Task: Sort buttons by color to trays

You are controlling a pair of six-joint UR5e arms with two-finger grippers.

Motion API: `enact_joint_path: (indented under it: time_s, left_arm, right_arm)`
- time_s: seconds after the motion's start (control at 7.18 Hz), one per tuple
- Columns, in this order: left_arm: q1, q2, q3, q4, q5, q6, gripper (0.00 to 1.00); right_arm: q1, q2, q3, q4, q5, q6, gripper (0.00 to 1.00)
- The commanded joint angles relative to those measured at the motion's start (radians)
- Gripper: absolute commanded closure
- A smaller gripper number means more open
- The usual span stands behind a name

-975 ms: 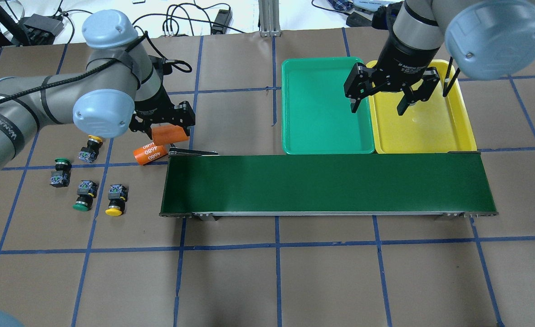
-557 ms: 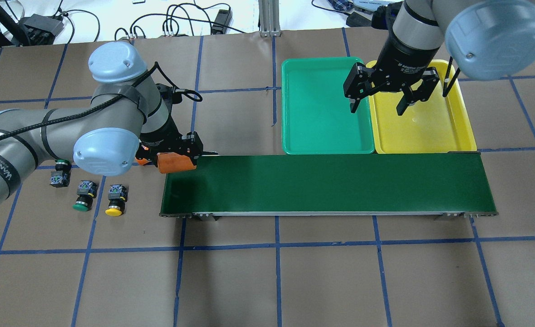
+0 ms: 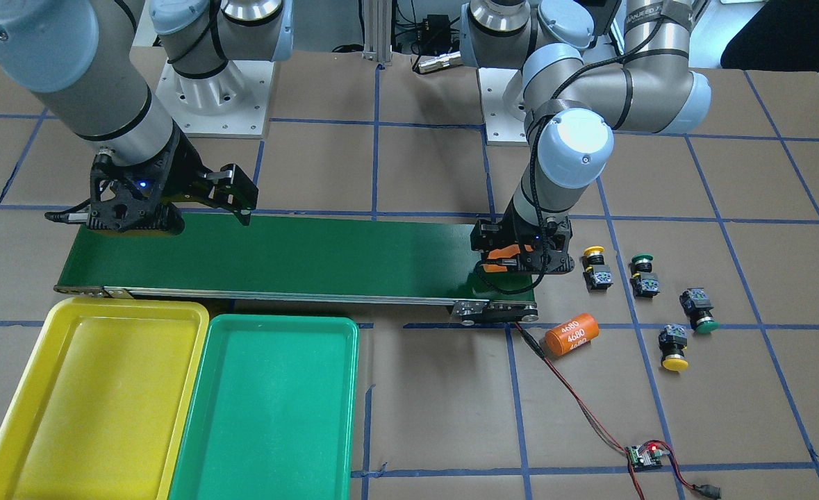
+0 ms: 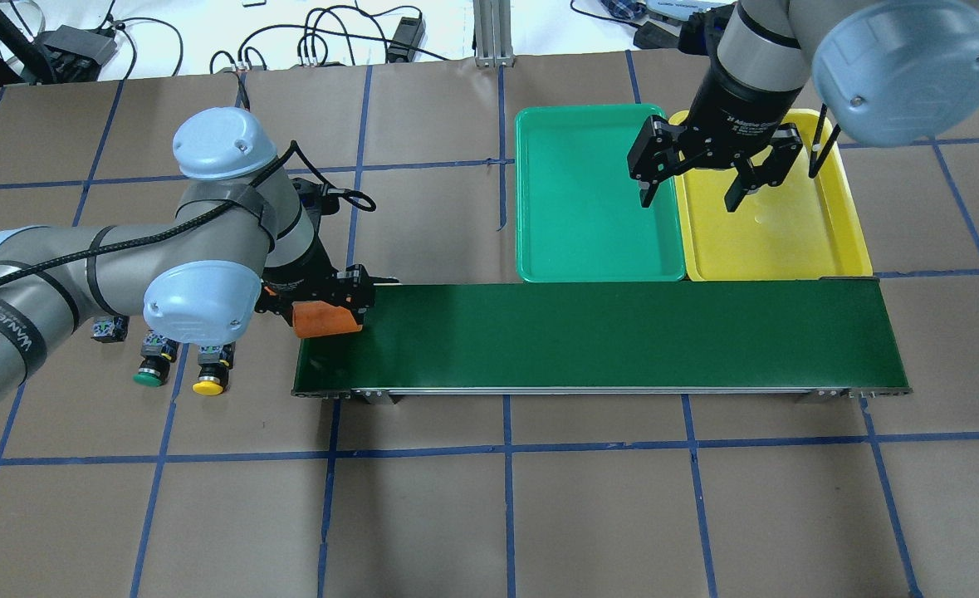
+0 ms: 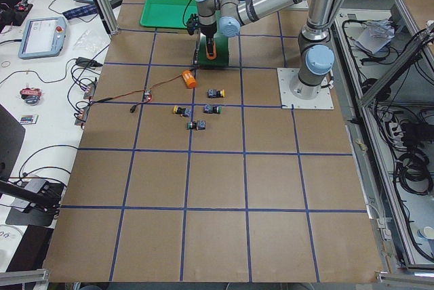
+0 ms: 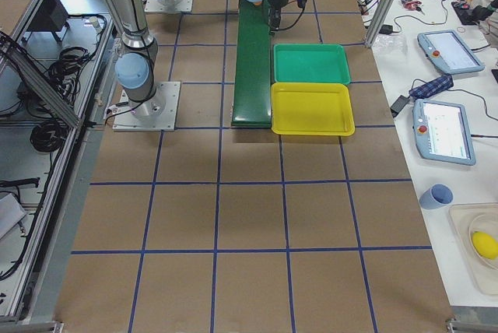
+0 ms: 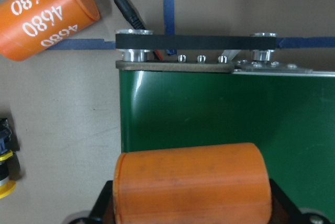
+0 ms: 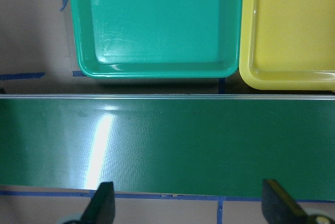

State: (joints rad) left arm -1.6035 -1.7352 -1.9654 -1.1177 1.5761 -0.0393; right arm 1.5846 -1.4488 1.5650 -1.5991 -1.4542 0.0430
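Silver-grey left arm (image 4: 66,264) and right arm (image 4: 756,48) bear pale blue joint caps (image 4: 904,66). Left gripper (image 4: 327,314) and right gripper (image 4: 688,203) are black.

Counted on my table: four buttons, namely one yellow button (image 3: 597,267), a second yellow button (image 3: 672,347), one green button (image 3: 644,276) and a second green button (image 3: 699,310). Two trays: one yellow tray (image 3: 124,306), one green tray (image 3: 284,321). Two orange cylinders: one plain cylinder (image 4: 327,320) clamped in my left gripper (image 3: 518,260), and one cylinder marked 4680 (image 3: 572,335) lying loose. One dark green conveyor belt (image 3: 312,257). One small circuit board (image 3: 642,455) on one red wire (image 3: 576,403). Two grippers are mine; the right gripper (image 4: 690,201) has its fingers spread.
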Motion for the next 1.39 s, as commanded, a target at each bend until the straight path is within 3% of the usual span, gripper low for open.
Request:
enact_joint_path:
  time_s: [0.0, 0.56, 0.84, 1.25]
  left_arm:
    - [-0.003, 0.0, 0.0, 0.001, -0.002, 0.004, 0.01]
    - [-0.003, 0.046, 0.038, -0.011, -0.007, 0.036, 0.0]
    - [0.04, 0.043, 0.214, -0.152, -0.012, 0.02, 0.0]
    - [0.218, -0.042, 0.261, -0.116, -0.021, -0.029, 0.0]
  right_arm:
    - [0.0, 0.001, 0.001, 0.001, 0.0, 0.0, 0.0]
    - [0.0, 0.001, 0.009, 0.002, 0.0, 0.001, 0.0]
    - [0.0, -0.001, 0.021, 0.001, 0.0, 0.001, 0.0]
    - [0.0, -0.004, 0.021, -0.001, -0.002, 0.001, 0.0]
